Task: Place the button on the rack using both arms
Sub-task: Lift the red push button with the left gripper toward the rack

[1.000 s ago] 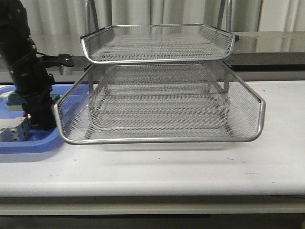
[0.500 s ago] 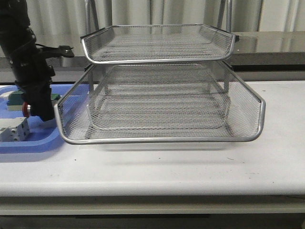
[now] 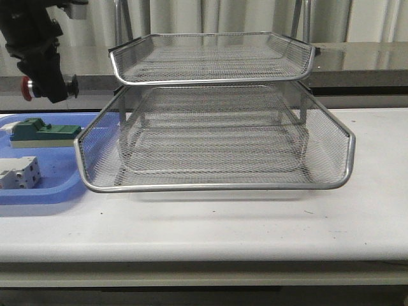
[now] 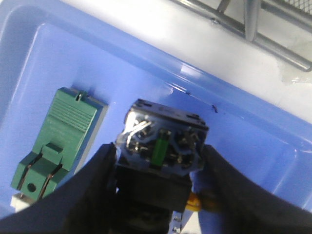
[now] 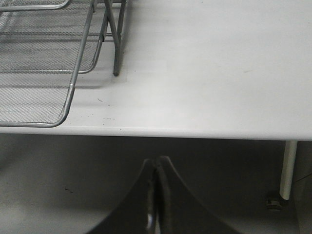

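The left pincer [image 3: 43, 86] hangs in the air above the shallow blue plastic tray [image 3: 38, 191] at the left end of the white tabletop [image 3: 255, 223], and it is closed on the small push button with a red mushroom head and black body [image 3: 29, 87]. In the front view the red head pokes out to the left of the dark fingers, with the black body clamped between them, at about the height of the gap between the two visible tiers of the silver wire-mesh letter rack [image 3: 210, 127]. The button is clear of the tray below it and lies to the left of the rack, apart from its mesh.

From the left wrist view, the button [image 4: 163, 148] sits squarely between the two black fingers [image 4: 95, 180], one on each flank of its body. Its terminal end faces the camera, with metal contacts, a green strip in the middle and a yellow bit at the lower edge. Beneath it in the blue tray [image 4: 243, 117] lies a green ribbed plastic block [image 4: 61, 136], and the front view shows a white terminal block [image 3: 19, 173] nearer the tray's front edge.

The right pincer [image 5: 156, 195] hovers off the front edge of the tabletop [image 5: 219, 73], near the rack's corner [image 5: 73, 87]; its two dark fingers are pressed together with nothing between them.
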